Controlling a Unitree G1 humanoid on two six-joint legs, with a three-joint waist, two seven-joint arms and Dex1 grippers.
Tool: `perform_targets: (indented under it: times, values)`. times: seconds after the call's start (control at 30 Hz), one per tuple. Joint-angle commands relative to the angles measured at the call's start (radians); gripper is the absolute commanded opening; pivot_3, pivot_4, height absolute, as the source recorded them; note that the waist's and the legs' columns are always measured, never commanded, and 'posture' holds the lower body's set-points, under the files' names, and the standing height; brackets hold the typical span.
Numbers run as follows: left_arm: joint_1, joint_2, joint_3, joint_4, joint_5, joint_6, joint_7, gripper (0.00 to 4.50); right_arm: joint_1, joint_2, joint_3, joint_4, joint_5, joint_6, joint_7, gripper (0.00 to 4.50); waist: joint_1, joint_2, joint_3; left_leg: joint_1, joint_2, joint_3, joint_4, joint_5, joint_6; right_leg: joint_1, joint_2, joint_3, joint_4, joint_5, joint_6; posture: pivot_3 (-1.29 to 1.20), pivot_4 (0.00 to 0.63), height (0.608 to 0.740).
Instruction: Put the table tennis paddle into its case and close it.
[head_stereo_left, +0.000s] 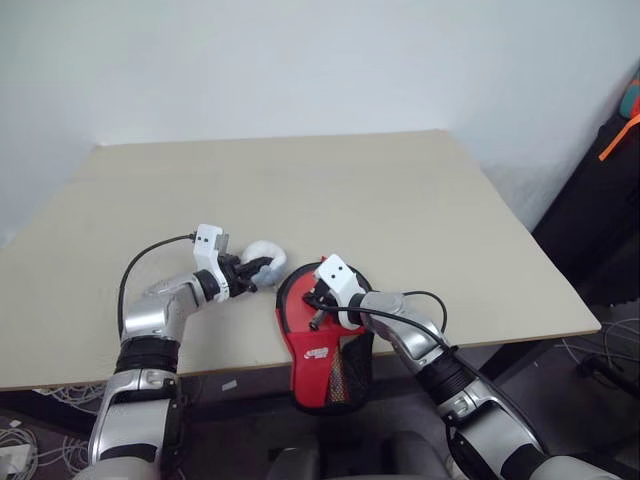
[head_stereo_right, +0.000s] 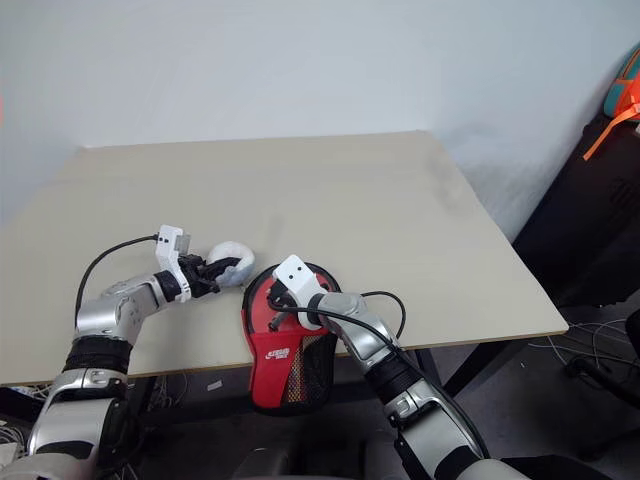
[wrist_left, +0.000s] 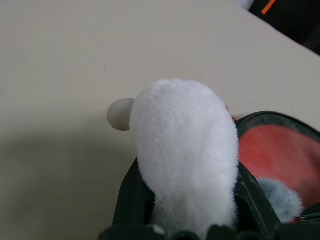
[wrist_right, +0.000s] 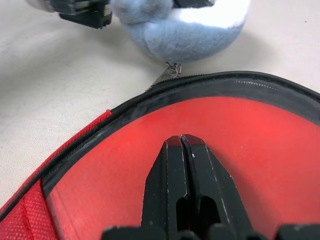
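Red fabric hangs over the near edge of the bench: the case droops there, its white logo and dark mesh panel showing, its round upper part lying on the bench top. The red face of that round part is the case's own front cover, ringed by the case's black zipped rim. The right hand rests over the red face, its two black fingers pressed together and gripping nothing. Just to the left, the left hand reaches in from the left side and is clamped on a fluffy white pompom, which sits at the far left rim of the case. The case's zip pull lies right by that fluffy ball.
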Motion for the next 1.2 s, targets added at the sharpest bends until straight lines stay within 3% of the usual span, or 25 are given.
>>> perform_targets:
  times: [0.03,0.6,0.97,1.2]
  values:
    - [-0.100,0.009,0.014,0.053,0.033,-0.085,0.017,0.63,-0.007,-0.003,-0.002,0.026,-0.014,0.004,0.008,0.00,0.000,0.000,0.000,0.000,0.000,0.000,0.000,0.000,0.000,0.000,0.000,0.000,0.000,0.000,0.000,0.00,0.000,0.739]
    - [-0.425,-0.140,-0.011,0.488,0.163,-0.325,0.088,0.63,-0.003,-0.013,-0.006,0.028,-0.025,0.004,0.018,0.00,0.001,-0.001,-0.001,-0.001,0.000,-0.001,0.001,0.001,0.000,0.000,0.001,-0.001,0.001,0.000,0.000,0.00,0.000,0.739]
    - [-0.544,-0.243,0.003,0.610,0.201,-0.396,0.188,0.63,-0.008,-0.014,-0.010,0.032,-0.028,0.003,0.014,0.00,0.001,-0.002,-0.001,-0.001,0.000,-0.002,0.002,0.001,0.000,0.001,0.000,-0.002,0.000,0.000,0.000,0.00,0.000,0.739]
    - [-0.530,-0.295,-0.033,0.573,0.202,-0.363,-0.015,0.63,-0.005,-0.020,-0.013,0.021,-0.029,0.008,0.014,0.00,0.000,-0.002,-0.001,-0.001,0.000,-0.002,0.002,0.001,0.000,0.001,0.000,-0.002,0.001,0.000,0.000,0.00,0.000,0.739]
